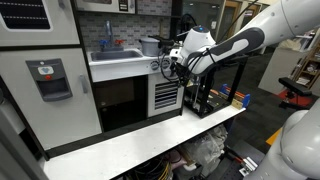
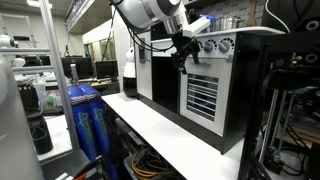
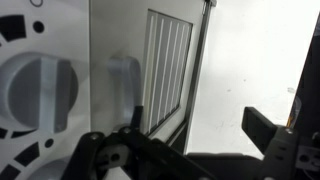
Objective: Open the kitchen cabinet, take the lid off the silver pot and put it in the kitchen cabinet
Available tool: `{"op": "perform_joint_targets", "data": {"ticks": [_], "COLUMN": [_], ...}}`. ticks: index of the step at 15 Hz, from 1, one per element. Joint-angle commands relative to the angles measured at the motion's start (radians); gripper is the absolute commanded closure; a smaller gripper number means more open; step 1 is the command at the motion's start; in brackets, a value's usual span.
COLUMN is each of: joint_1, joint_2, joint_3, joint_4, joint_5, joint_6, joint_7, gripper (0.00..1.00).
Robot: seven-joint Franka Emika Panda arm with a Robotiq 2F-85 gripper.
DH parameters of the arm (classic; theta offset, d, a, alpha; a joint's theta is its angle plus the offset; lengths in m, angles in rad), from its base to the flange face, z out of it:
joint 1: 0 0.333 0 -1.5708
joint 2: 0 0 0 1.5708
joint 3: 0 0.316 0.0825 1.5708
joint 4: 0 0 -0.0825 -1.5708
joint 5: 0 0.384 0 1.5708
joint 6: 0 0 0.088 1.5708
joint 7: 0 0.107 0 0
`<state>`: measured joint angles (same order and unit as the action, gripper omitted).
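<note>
Gripper [image 1: 172, 66] wide open and empty, close in front of the kitchen cabinet [image 1: 166, 97], its slatted door shut.

Your gripper [image 1: 171, 66] hangs before the closed cabinet door [image 1: 166, 97]; room lies open over the near white tabletop [image 1: 130, 145], while a black rack [image 1: 205, 96] blocks the right.

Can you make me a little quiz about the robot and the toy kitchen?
1. True or false: the gripper is holding the silver pot.
2. What does the kitchen cabinet door have? A) horizontal slats B) a glass window C) a dispenser
3. Fill in: the silver pot stands on the counter beside the ____.
Key: 1 false, the gripper is open and holds nothing. 2 A. 3 sink.
</note>
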<state>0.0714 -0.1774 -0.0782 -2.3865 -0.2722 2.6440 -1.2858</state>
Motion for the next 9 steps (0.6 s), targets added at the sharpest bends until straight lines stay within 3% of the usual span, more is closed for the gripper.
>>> {"op": "perform_joint_targets", "data": {"ticks": [1, 9], "joint_1": [-0.035, -0.039], "joint_2": [-0.005, 0.008], "joint_3": [0.021, 0.017], "joint_4": [0.0, 0.008], "joint_5": [-0.062, -0.107], "joint_6": [0.038, 0.084], "joint_7": [0.048, 0.085], "gripper": [0.0, 0.0]}}
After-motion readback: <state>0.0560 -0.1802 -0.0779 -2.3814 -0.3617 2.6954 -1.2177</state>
